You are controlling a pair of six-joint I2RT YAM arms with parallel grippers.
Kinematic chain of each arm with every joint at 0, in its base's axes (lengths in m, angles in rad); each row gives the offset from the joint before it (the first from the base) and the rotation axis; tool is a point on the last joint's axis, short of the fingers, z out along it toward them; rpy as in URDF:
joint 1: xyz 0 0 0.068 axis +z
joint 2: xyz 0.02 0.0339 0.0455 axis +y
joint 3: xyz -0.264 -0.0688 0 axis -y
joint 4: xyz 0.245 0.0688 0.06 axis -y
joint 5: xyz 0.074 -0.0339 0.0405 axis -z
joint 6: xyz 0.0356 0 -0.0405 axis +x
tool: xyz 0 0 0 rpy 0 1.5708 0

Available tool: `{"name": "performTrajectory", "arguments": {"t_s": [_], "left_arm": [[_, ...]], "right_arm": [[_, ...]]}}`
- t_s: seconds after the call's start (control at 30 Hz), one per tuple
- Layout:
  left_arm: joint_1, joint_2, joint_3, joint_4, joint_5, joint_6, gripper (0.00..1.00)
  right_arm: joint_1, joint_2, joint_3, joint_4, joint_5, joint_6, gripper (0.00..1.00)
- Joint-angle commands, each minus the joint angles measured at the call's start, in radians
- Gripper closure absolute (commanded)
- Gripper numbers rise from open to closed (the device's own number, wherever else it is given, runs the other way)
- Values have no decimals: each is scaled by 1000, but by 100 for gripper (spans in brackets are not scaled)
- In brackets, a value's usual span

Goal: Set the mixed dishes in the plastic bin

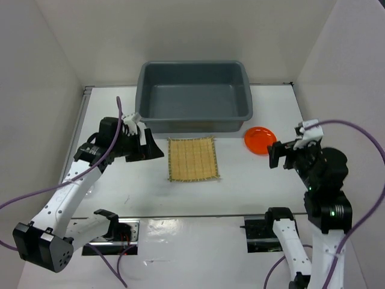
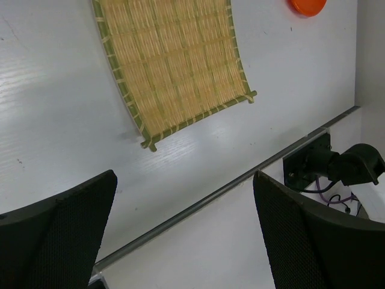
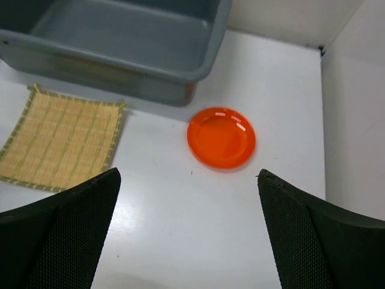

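Observation:
The grey-blue plastic bin (image 1: pixel 194 95) stands at the back middle of the table, empty. The square tan woven mat (image 1: pixel 192 159) lies flat just in front of it; it also shows in the left wrist view (image 2: pixel 174 63) and the right wrist view (image 3: pixel 60 141). The round orange plate (image 1: pixel 260 139) lies right of the mat, near the bin's right corner, and shows in the right wrist view (image 3: pixel 221 138). My left gripper (image 1: pixel 150 147) is open and empty, left of the mat. My right gripper (image 1: pixel 278 155) is open and empty, just right of the plate. No black plate or glasses show.
White walls enclose the table on the left, back and right. A metal strip (image 2: pixel 228 189) runs across the table near the front. The arm bases (image 1: pixel 264 232) and cables sit at the near edge.

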Motion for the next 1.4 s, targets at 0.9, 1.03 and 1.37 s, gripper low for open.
{"name": "performTrajectory", "arguments": {"t_s": [0.9,1.03,1.37], "left_arm": [[-53,470,-56,264,183,-74,0],[-42,505,-56,255,169,-49,0],[-33,609,-65,302,138,-49,0]], "right_arm": [[73,609,-256,357,-618,584,2],[73,658,-272,328,-522,570,2],[167,896,-281,450,-465,676,2]]}}
